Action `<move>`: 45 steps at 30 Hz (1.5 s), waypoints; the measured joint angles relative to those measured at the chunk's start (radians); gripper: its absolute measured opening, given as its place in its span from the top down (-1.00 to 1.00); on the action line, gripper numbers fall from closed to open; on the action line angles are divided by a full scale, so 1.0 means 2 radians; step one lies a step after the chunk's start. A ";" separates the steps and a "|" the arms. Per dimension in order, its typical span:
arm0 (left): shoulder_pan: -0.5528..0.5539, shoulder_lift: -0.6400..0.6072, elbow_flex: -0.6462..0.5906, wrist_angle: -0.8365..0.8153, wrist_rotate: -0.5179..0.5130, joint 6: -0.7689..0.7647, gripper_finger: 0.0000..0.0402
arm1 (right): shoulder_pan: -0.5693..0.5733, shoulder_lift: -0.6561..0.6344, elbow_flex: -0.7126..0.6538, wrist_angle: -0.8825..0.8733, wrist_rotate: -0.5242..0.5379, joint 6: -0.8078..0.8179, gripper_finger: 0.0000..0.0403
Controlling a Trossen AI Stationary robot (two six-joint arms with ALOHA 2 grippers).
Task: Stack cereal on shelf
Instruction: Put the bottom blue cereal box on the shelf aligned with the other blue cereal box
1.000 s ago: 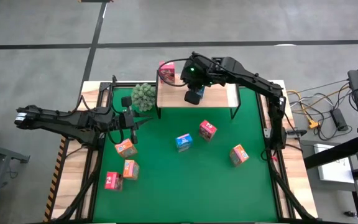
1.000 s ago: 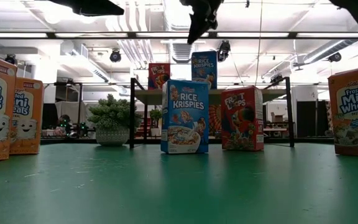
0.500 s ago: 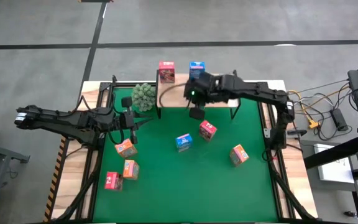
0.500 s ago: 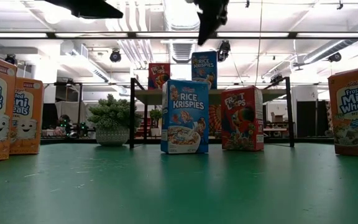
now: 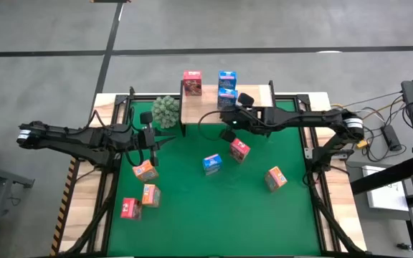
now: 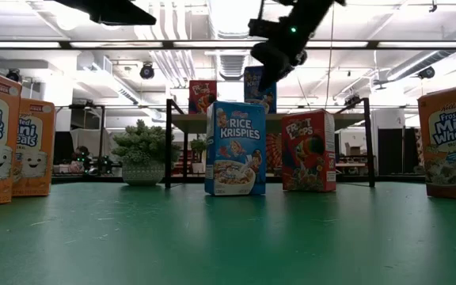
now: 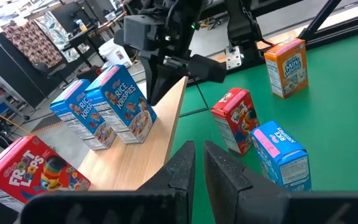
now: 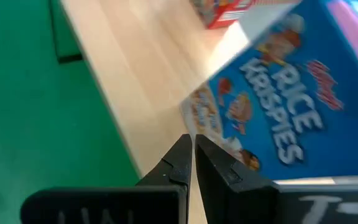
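Note:
The shelf (image 5: 253, 107) stands at the mat's far side and carries a pink-red cereal box (image 5: 191, 82) and two blue ones (image 5: 227, 77) (image 5: 227, 94). Loose boxes stand on the green mat: blue (image 5: 211, 163), red (image 5: 239, 150), orange (image 5: 276, 178), two orange (image 5: 145, 170) (image 5: 150, 194) and red (image 5: 129, 208). My right gripper (image 5: 228, 133) is shut and holds nothing. It hangs above the mat just off the shelf's near edge and faces the nearer blue box (image 8: 284, 118). My left gripper (image 5: 165, 141) is shut and hovers at the mat's left, above the orange box.
A green spiky plant ball (image 5: 165, 111) sits left of the shelf. In the low view the shelf's thin black legs (image 6: 168, 142) stand behind the blue box (image 6: 236, 148) and the red box (image 6: 309, 150). The mat's near middle (image 5: 214, 222) is bare.
My right gripper has drawn back from over the shelf toward the table's near edge and sunk lower, and has tipped to point less steeply down, its fingers staying shut. The arm has stretched out low over the mat's right. Both blue boxes on the shelf now show uncovered.

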 joint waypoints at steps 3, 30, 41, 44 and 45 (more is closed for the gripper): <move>0.000 0.000 0.000 0.000 0.000 0.000 0.93 | -0.004 -0.024 -0.038 0.049 0.000 0.003 0.94; 0.000 0.000 0.000 0.008 0.000 0.013 0.93 | -0.047 -0.041 -0.133 0.197 -0.001 -0.019 0.94; 0.000 0.000 0.000 0.009 0.000 0.019 0.93 | -0.047 -0.041 -0.139 0.225 -0.036 -0.003 0.94; 0.000 0.000 0.000 0.009 0.000 0.019 0.93 | -0.047 -0.041 -0.148 0.257 -0.042 -0.002 0.94; 0.000 0.000 0.000 0.010 0.000 0.019 0.93 | -0.047 -0.041 -0.152 0.267 -0.042 -0.003 0.94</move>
